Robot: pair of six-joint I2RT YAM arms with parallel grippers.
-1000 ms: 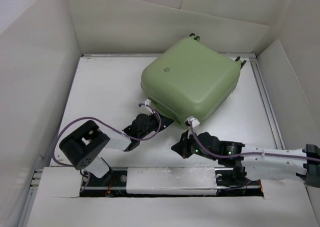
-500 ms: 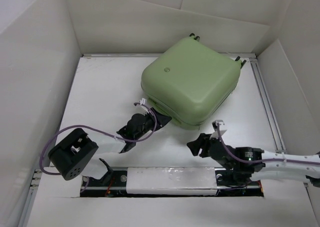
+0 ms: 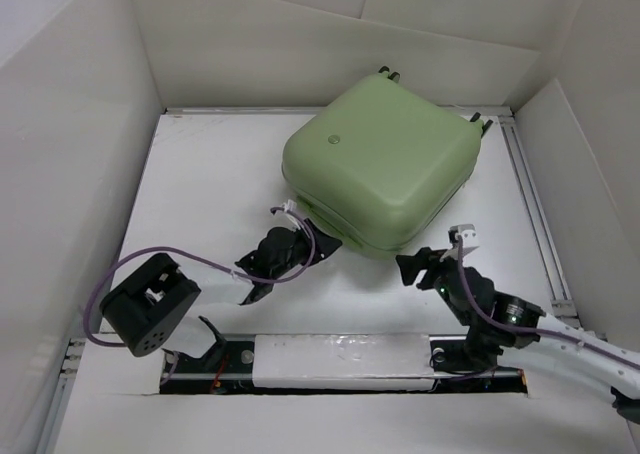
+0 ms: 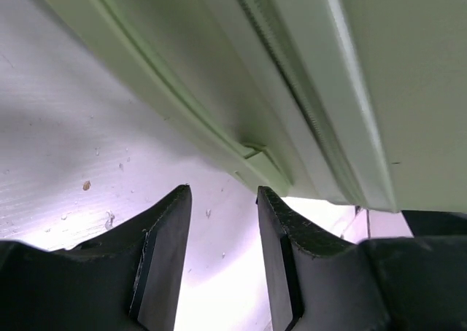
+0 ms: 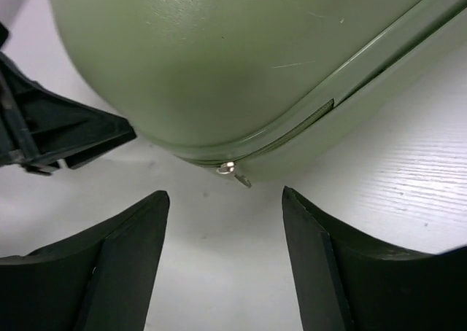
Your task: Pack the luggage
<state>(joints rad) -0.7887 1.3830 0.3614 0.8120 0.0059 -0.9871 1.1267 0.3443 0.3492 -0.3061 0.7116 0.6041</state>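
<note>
The luggage (image 3: 385,169) lies flat and zipped shut at the back right of the table, silver badge (image 3: 336,140) up and wheels (image 3: 480,121) toward the back wall. My left gripper (image 3: 328,242) is open just off its near-left edge. In the left wrist view the empty fingers (image 4: 223,192) face the shell's seam (image 4: 306,68). My right gripper (image 3: 410,266) is open and holds nothing, a short way in front of the near corner. The right wrist view shows the luggage (image 5: 219,54) and its silver zipper pull (image 5: 235,171) just beyond that gripper (image 5: 225,192).
White cardboard walls (image 3: 80,124) close in the table on the left, back and right. A metal rail (image 3: 340,359) with the arm bases runs along the near edge. The left arm's dark elbow (image 3: 150,304) sits at the near left, and its fingers (image 5: 66,138) show in the right wrist view.
Both grippers have gone from shut to open. The right arm has moved closer to the luggage's near corner and swung right. The left arm has eased back slightly.
</note>
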